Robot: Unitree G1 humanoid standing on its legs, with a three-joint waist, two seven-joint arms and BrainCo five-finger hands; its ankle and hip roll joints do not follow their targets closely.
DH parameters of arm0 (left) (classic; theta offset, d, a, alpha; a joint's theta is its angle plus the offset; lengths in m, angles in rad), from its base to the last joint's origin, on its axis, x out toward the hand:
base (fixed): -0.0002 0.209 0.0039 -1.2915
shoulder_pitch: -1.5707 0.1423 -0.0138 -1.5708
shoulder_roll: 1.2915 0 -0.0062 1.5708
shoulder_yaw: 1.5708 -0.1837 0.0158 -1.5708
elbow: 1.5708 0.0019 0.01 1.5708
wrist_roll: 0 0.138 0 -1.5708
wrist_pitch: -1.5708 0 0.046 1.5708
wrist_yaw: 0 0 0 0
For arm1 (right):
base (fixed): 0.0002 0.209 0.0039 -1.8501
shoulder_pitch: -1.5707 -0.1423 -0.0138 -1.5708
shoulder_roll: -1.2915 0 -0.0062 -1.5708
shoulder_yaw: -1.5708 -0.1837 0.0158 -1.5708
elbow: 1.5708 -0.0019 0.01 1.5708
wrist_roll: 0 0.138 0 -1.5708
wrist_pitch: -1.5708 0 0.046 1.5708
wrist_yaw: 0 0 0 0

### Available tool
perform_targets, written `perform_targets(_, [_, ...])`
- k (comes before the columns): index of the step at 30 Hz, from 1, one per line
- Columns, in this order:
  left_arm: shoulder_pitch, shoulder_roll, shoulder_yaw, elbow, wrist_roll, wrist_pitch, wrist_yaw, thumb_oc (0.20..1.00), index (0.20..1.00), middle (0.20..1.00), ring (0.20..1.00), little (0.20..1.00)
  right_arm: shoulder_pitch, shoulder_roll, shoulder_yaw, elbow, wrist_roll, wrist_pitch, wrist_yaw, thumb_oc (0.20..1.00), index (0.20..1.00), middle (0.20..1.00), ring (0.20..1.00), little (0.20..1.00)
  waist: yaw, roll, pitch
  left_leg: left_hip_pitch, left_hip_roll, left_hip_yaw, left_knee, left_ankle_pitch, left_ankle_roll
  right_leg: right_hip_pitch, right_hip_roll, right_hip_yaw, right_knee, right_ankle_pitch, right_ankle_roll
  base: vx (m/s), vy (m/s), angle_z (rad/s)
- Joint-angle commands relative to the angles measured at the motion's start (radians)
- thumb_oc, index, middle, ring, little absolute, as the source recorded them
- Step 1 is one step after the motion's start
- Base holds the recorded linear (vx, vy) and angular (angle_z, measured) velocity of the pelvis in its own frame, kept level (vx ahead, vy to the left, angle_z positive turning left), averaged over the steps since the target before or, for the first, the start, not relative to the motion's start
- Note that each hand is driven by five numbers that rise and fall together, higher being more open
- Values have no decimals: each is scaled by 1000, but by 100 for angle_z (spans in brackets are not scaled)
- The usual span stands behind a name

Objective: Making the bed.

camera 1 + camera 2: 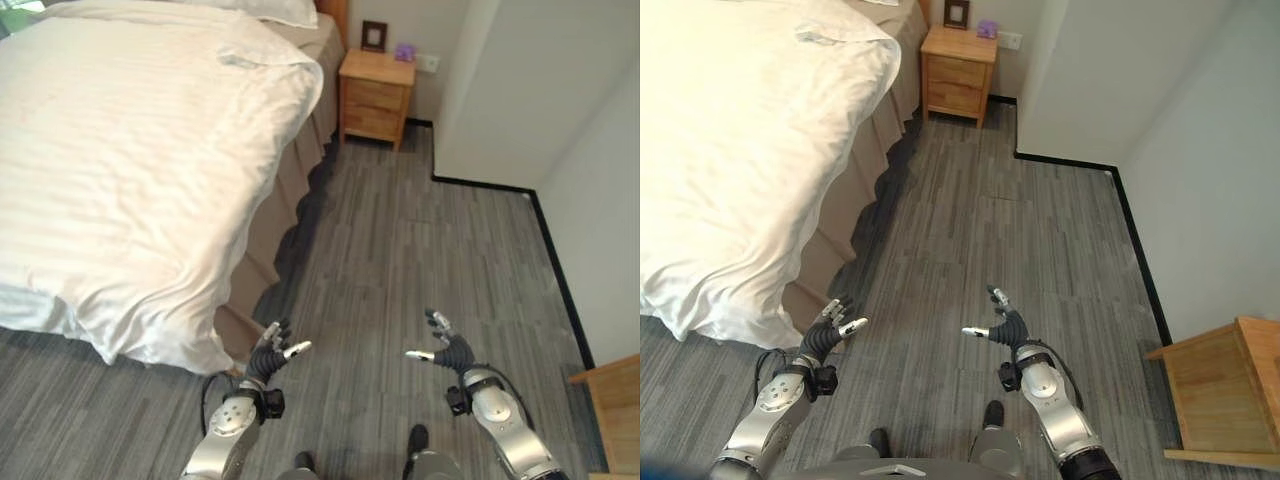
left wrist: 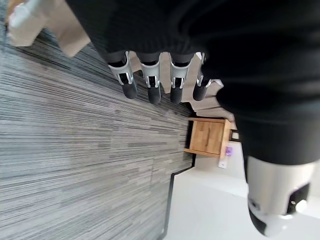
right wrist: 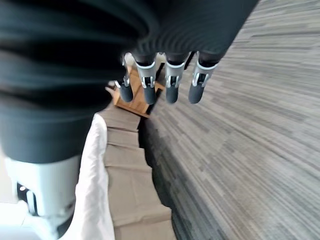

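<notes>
A bed with a white duvet (image 1: 130, 170) fills the left of the eye views, and its corner hangs over a tan bed skirt (image 1: 275, 225). A white pillow (image 1: 275, 10) lies at the head. My left hand (image 1: 270, 355) hovers over the grey floor just right of the duvet's near corner, fingers relaxed and holding nothing. My right hand (image 1: 448, 350) hangs open over the floor farther right, away from the bed. The right wrist view shows the bed skirt (image 3: 127, 165) and the duvet edge (image 3: 92, 185) past its fingers (image 3: 150, 92).
A wooden nightstand (image 1: 376, 92) stands by the head of the bed with a small frame (image 1: 374, 35) and a purple item (image 1: 404, 51) on it. A white wall corner (image 1: 490, 100) juts in at the right. Another wooden piece (image 1: 1225, 385) stands at the lower right. Grey plank floor (image 1: 400, 260) runs between.
</notes>
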Motion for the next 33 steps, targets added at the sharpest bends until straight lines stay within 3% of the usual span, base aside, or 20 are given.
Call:
perform_targets(1, [-21, -41, 2, -65, 46, -49, -22, 1000, 1000, 1000, 1000, 1000, -37, -53, -1, -51, 64, -47, 13, 1000, 1000, 1000, 1000, 1000, 3, 56, 22, -42, 62, -74, 6, -33, -34, 118, 72, 12, -22, -169, -19, 20, -1, -7])
perform_targets(9, [15, -82, -28, -82, 15, -43, -50, 1000, 1000, 1000, 1000, 1000, 0, -69, -8, -50, 104, -50, 32, 1000, 1000, 1000, 1000, 1000, -2, 73, -14, -22, 57, -77, 6, -30, -42, 205, 72, -23, -136, -151, -24, 39, -9, 4])
perform_targets(10, [52, -128, 122, 90, 193, -60, 117, 1000, 1000, 1000, 1000, 1000, -11, -70, -154, 158, 84, -29, -62, 1000, 1000, 1000, 1000, 1000, -33, 69, 28, -136, 31, 17, 150, -35, -48, 145, 129, -25, -145, -163, -78, 30, -6, 1])
perform_targets(13, [17, -102, 109, 87, 247, -62, 138, 1000, 1000, 1000, 1000, 1000, -34, -59, -132, 190, 105, -38, -65, 1000, 1000, 1000, 1000, 1000, -38, 70, 5, -102, 21, 1, 117, -39, -36, 155, 135, -15, -145, -153, -77, 65, 28, -9])
perform_targets(14, [-7, -83, 113, 90, 321, -57, 162, 1000, 1000, 1000, 1000, 1000, -49, -63, -115, 183, 76, -46, -70, 1000, 1000, 1000, 1000, 1000, -36, 64, -4, -90, 15, -2, 119, -50, -31, 167, 135, -14, -145, -154, -75, 79, 67, -13])
perform_targets(19, [-53, -47, 141, 89, 407, -52, 240, 1000, 1000, 1000, 1000, 1000, -96, -109, -85, 114, -13, -51, -80, 1000, 1000, 1000, 1000, 1000, -20, 41, -29, -60, 13, 0, 97, -67, -19, 179, 130, -20, -134, -144, -61, 71, 89, -2])
perform_targets(22, [-74, -16, 139, 80, 427, -45, 246, 1000, 1000, 1000, 1000, 1000, -103, -111, -93, 78, -25, -50, -87, 1000, 1000, 1000, 1000, 1000, -13, 30, -32, -32, 13, -1, 64, -70, -8, 159, 111, -54, -14, -156, -45, 45, 94, 6])
perform_targets(24, [-78, -3, 139, 66, 436, -44, 251, 1000, 1000, 1000, 1000, 1000, -118, -103, -88, 59, -40, -50, -84, 1000, 1000, 1000, 1000, 1000, -15, 26, -15, 4, 7, -9, 47, -85, 6, 95, 81, -64, 147, -127, 2, 51, 94, 14])
perform_targets(25, [-84, -4, 135, 63, 428, -46, 257, 1000, 1000, 1000, 1000, 1000, -126, -97, -81, 59, -47, -48, -88, 1000, 1000, 1000, 1000, 1000, -21, 27, -2, 16, 6, -16, 49, -90, 8, 65, 72, -57, 209, -77, 34, 84, 95, 11])
perform_targets(27, [-87, -6, 136, 63, 420, -46, 262, 1000, 1000, 1000, 1000, 1000, -134, -92, -79, 65, -51, -46, -94, 1000, 1000, 1000, 1000, 1000, -24, 32, 6, 21, 7, -22, 52, -94, 13, 31, 68, -46, 275, -67, 44, 118, 71, 18])
perform_targets(28, [-85, -12, 144, 55, 399, -48, 263, 1000, 1000, 1000, 1000, 1000, -139, -78, -81, 52, -54, -43, -103, 1000, 1000, 1000, 1000, 1000, -29, 43, 12, 50, 14, -28, 44, -114, 15, -31, 58, -59, 322, -78, 33, 260, 42, 16])
perform_targets(30, [-78, -16, 143, 34, 387, -52, 251, 1000, 1000, 1000, 1000, 1000, -141, -76, -79, 35, -50, -44, -104, 1000, 1000, 1000, 1000, 1000, -35, 42, 9, 79, 8, -31, 31, -137, 8, -65, 47, -107, 240, -113, 1, 372, -11, 2])
perform_targets(33, [-63, -17, 144, 7, 381, -54, 221, 1000, 1000, 1000, 1000, 1000, -133, -73, -80, 25, -43, -41, -108, 1000, 1000, 1000, 1000, 1000, -62, 34, 16, 143, -5, -56, 20, -186, -13, -97, 66, -167, 14, -78, -21, 431, -115, 11])
